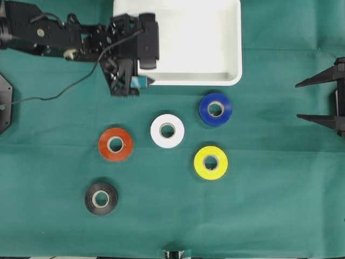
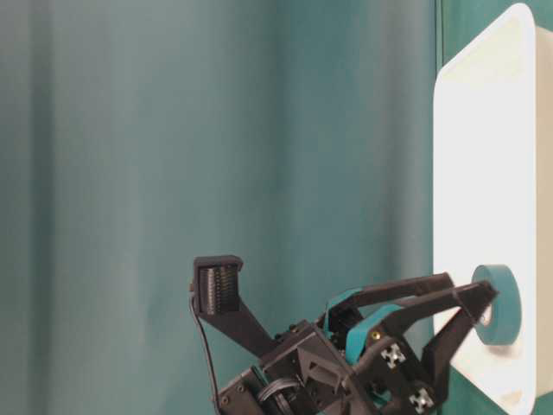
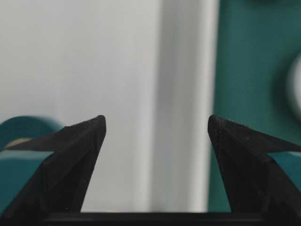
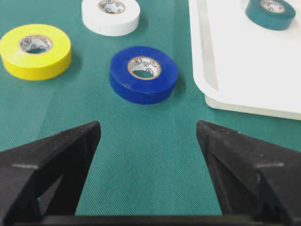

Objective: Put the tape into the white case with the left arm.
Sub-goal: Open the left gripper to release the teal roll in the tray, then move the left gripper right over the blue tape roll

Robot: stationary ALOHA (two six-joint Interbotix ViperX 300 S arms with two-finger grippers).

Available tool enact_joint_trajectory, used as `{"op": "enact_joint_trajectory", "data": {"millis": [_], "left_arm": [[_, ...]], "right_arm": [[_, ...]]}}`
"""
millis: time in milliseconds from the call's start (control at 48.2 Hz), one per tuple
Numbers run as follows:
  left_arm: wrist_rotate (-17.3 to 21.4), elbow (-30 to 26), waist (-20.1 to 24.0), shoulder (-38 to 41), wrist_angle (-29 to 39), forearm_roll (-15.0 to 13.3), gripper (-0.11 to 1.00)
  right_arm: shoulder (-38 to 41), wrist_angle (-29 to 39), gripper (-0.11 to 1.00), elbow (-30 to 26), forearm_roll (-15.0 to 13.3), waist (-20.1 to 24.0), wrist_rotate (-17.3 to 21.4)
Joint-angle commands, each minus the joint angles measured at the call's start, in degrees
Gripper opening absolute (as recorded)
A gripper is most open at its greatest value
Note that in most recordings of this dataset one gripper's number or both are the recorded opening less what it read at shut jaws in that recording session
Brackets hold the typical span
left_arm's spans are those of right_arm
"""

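The white case [image 1: 215, 43] lies at the table's far side. A teal tape [image 2: 497, 304] rests flat inside it near its left front corner; it also shows in the right wrist view as the teal tape [image 4: 270, 13]. From overhead the left arm hides it. My left gripper [image 1: 146, 70] hangs over that corner, open, with nothing between its fingers. In the left wrist view the left gripper [image 3: 156, 125] frames the case wall [image 3: 94, 70], and the tape [image 3: 23, 129] peeks out behind the left finger. My right gripper [image 1: 297, 101] stands open at the right edge.
Several tape rolls lie on the green cloth in front of the case: blue [image 1: 215, 109], white [image 1: 167, 131], red [image 1: 115, 144], yellow [image 1: 211, 162] and black [image 1: 101, 198]. The right gripper [image 4: 148, 129] faces the blue roll [image 4: 144, 74] over bare cloth.
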Motion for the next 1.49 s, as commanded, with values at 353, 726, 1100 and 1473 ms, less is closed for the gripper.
{"op": "enact_joint_trajectory", "data": {"millis": [353, 726, 1100, 1473], "left_arm": [[-1.1, -0.3, -7.5, -1.5, -0.3, -0.2, 0.88], [-1.1, 2.3, -12.7, -2.1, -0.3, -0.2, 0.88], [-1.0, 7.3, -13.7, -7.3, -0.4, -0.2, 0.88], [-1.1, 12.1, -14.2, -12.8, -3.4, -0.2, 0.88]], "right_arm": [[0.4, -0.6, 0.86, -0.7, -0.1, 0.0, 0.1], [0.4, -0.6, 0.86, -0.7, -0.1, -0.1, 0.1], [0.3, -0.6, 0.86, -0.7, -0.1, 0.0, 0.1], [0.4, -0.6, 0.86, -0.7, -0.1, -0.1, 0.1]]}}
